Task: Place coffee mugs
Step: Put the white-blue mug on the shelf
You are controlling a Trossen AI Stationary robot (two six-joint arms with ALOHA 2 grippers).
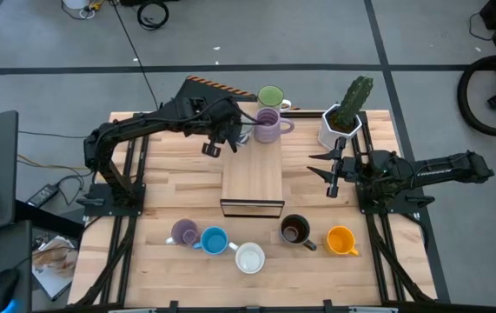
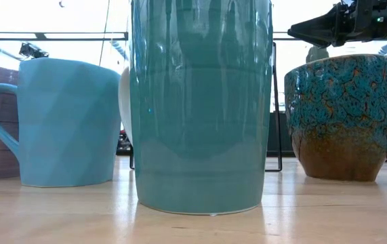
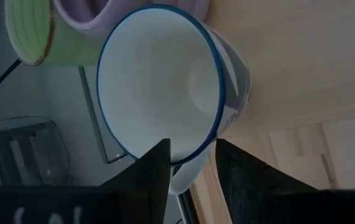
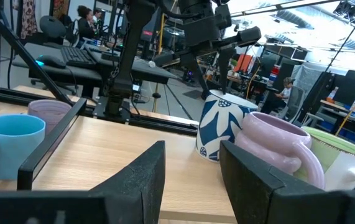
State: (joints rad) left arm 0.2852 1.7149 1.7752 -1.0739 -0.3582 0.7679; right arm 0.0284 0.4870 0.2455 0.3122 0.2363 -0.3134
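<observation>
My left gripper [image 1: 233,136] reaches over the far end of the wooden riser [image 1: 252,178] and is shut on a white mug with a blue leaf pattern [image 4: 219,132], which it mostly hides from above. Beside that mug a lilac mug [image 1: 267,126] stands on the riser, and a green mug [image 1: 271,97] stands just beyond it. Near the table's front edge stand lilac [image 1: 184,232], blue [image 1: 214,241], white [image 1: 249,258], dark brown [image 1: 294,230] and orange [image 1: 341,240] mugs. My right gripper [image 1: 333,172] waits open, right of the riser. My left gripper holds the white and blue mug at its rim [image 3: 193,158], where a white part [image 3: 186,177], perhaps the handle, sits between the two fingers. One finger [image 3: 155,165] lies over the mug's mouth, the other [image 3: 239,171] outside its wall. It comes slanting from above and from the left. The mug leans a little, its base [image 4: 207,154] at the riser's top.
A white hexagonal cactus pot [image 1: 339,126] stands at the far right, just beyond my right gripper. The riser fills the table's middle. Bare wood lies either side of it. People and desks show in the room beyond the table.
</observation>
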